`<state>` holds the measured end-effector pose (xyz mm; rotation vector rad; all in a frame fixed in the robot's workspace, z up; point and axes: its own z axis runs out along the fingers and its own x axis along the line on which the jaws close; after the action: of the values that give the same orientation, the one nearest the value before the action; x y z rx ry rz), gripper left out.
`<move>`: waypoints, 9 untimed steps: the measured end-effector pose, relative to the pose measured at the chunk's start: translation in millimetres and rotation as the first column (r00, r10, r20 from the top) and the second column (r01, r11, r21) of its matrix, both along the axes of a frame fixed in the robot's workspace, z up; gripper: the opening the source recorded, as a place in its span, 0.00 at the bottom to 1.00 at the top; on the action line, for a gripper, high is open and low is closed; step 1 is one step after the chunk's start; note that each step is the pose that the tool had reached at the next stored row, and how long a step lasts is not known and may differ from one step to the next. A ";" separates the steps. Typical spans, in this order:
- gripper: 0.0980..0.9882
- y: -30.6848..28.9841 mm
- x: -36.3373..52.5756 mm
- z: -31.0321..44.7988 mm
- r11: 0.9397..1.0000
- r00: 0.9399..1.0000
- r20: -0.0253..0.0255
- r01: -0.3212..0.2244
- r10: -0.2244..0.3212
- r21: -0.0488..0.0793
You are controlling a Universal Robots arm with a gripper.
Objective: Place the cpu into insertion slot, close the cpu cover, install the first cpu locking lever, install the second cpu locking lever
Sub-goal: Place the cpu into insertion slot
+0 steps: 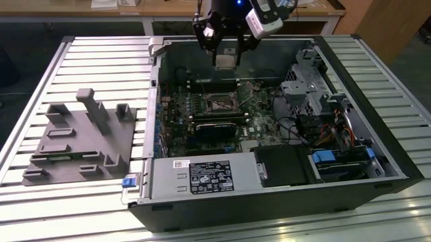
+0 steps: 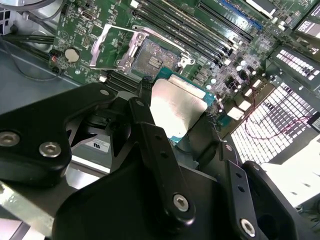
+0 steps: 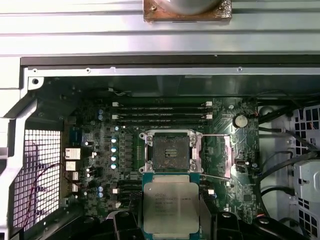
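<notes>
Slatted metal worktop (image 1: 101,50), carrying an open computer case (image 1: 269,206) toward the edge at the exterior view's right and a grey moulded holder (image 1: 81,146) near the edge at the exterior view's left. Inside the case, a green circuit board (image 3: 220,115) lying flat. High over the case's far edge, black fingers (image 2: 155,150) narrowed onto the cpu (image 3: 170,212), gripping it by opposite sides, silvery top seen in both wrist views. Cpu held in the air, clear of the board, apart from the insertion slot (image 3: 170,151). Slot bare, dark centre exposed. Cpu cover (image 3: 228,156) swung open, standing just beside the slot.
</notes>
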<state>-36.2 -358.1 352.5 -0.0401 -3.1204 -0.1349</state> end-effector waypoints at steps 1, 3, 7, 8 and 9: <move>0.50 0.0 0.0 -0.5 1.000 1.000 0.000 0.000 0.000 0.000; 0.50 0.0 0.0 -1.8 1.000 1.000 0.001 0.000 0.000 0.000; 0.50 0.0 0.0 -7.3 1.000 1.000 0.006 0.000 0.000 0.000; 0.50 0.0 0.0 -9.0 1.000 1.000 0.009 0.000 0.000 0.000; 0.50 0.0 0.0 -10.5 1.000 1.000 0.010 0.000 0.000 0.000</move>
<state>-36.2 -358.1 342.0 -0.0395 -3.1307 -0.1353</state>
